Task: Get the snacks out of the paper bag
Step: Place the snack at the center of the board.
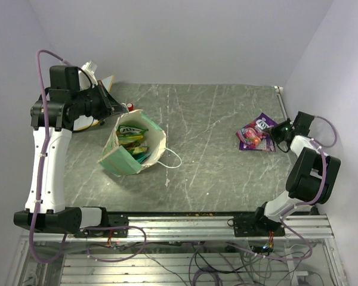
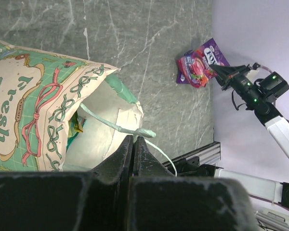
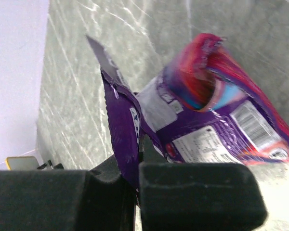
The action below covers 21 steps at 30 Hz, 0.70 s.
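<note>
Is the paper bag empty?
No, green and yellow snack packets show inside the open mouth of the paper bag.

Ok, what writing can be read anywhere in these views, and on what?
"resh", sideways, first letters unclear: front of the paper bag.
White logo on the purple snack packet: too blurred to read.
Fine print and barcode on its back: too small.

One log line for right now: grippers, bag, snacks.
left gripper: shut on paper bag handle | right gripper: shut on purple packet | green snacks: inside bag
</note>
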Motion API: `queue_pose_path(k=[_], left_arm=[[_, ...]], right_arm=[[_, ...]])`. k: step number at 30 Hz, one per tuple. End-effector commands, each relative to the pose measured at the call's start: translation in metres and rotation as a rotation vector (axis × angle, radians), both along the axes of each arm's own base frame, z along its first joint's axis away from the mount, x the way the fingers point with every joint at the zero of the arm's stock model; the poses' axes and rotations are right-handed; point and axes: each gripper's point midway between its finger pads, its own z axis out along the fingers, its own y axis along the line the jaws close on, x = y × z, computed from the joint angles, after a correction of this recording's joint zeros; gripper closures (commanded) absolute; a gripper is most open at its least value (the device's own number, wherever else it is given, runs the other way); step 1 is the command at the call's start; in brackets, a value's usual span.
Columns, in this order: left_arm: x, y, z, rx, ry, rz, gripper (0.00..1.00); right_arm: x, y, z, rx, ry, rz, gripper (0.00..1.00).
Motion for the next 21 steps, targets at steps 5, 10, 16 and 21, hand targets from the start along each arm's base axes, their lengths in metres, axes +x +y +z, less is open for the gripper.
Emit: queue_pose_path(k=[5, 10, 16, 21], left_arm=[[-0.003, -0.006, 0.009, -0.017, -0.045, -0.035, 0.93], [-0.006, -0.005, 0.009, -0.009, -0.044, -0.028, 0.93], [-0.004, -0.004, 0.008, -0.007, -0.039, -0.022, 0.93], [-0.001, -0.004, 0.008, -0.003, -0.038, -0.021, 0.93]], right_arm=[[-0.001, -0.016, -0.017, -0.024, 0.089, -0.109, 1.0], [-0.029, -0.022, -0.067, -0.016, 0.181, -0.139, 1.0], [-0.037, -0.026, -0.102, -0.034, 0.266, -0.088, 0.95], [-0.022, -0.03, -0.072, -0.083, 0.201, -0.024, 0.85]])
